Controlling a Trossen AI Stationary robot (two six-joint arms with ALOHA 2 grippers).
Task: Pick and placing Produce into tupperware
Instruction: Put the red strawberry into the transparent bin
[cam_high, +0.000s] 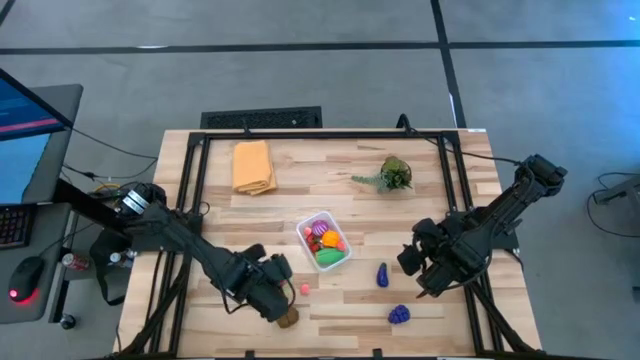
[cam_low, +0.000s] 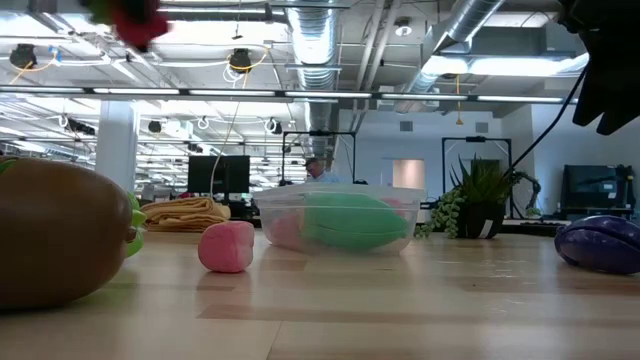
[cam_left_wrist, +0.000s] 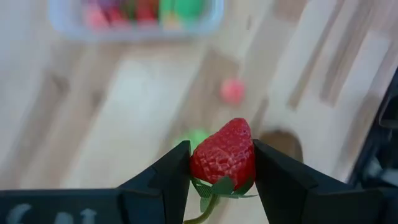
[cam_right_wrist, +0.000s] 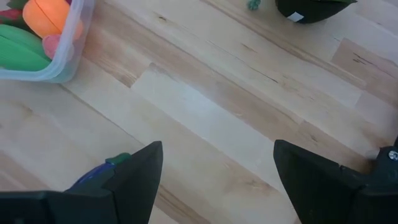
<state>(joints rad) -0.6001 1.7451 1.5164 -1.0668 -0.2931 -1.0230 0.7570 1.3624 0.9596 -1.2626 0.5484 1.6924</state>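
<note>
The clear tupperware (cam_high: 323, 241) stands mid-table and holds several produce pieces, green, orange and red. My left gripper (cam_high: 275, 290) hangs above the table's near left part, shut on a red strawberry (cam_left_wrist: 224, 158), which also shows high up in the low view (cam_low: 130, 20). Below it lie a pink piece (cam_high: 304, 289), a brown piece (cam_high: 288, 318) and a green piece (cam_left_wrist: 196, 138). My right gripper (cam_high: 425, 275) waits open above the near right part. A blue piece (cam_high: 382, 274) lies just left of it and a purple piece (cam_high: 399, 315) nearer the front edge. My left gripper pinches the strawberry by its two opposite sides (cam_left_wrist: 198, 163) between its two fingers (cam_left_wrist: 177, 168). The fingers slant down from above. The green leafy cap (cam_left_wrist: 217, 188) lies back toward the wrist and the red tip points away from it. The strawberry hangs clear of the table.
A folded orange-yellow cloth (cam_high: 253, 166) lies at the far left and a leafy plant sprig (cam_high: 392, 175) at the far right. Black frame rails (cam_high: 190, 190) run along the table's edges. Bare wood lies between the tupperware and the table's near edge.
</note>
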